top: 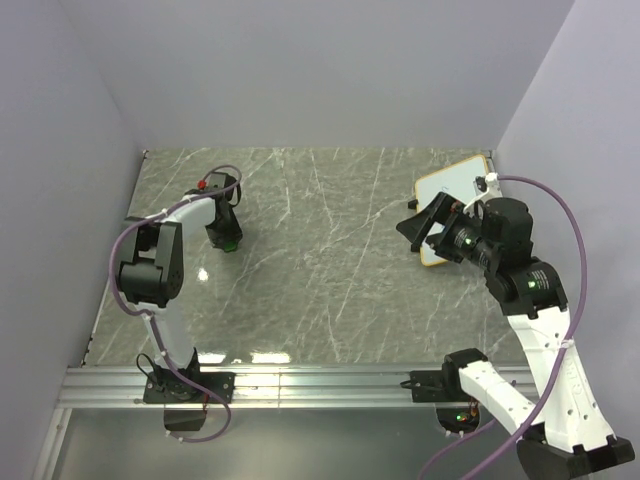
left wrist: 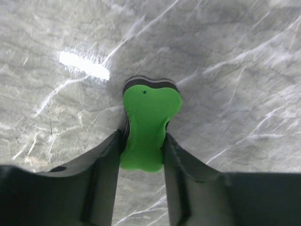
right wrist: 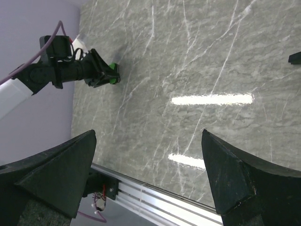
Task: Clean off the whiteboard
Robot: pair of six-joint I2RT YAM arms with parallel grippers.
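Eraser block (left wrist: 148, 113), green, sits on the worktop (top: 320, 260), seemingly clamped at its waist by the left pincer (left wrist: 142, 137); the right pincer (right wrist: 148, 136) gapes wide, holding nothing, by the whiteboard (top: 450, 185).

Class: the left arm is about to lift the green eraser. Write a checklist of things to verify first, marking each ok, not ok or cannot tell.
1. Eraser between the left hand's fingers: ok, both touch its narrow waist.
2. Grip firm enough to lift: cannot tell.
3. Eraser off the table: cannot tell; it looks to be resting there.
4. Right hand free: ok, jaws wide, nothing between them.
5. Whiteboard fully exposed: not ok, the right arm covers its near part in the top view.
6. Marks to erase located: cannot tell, too small.
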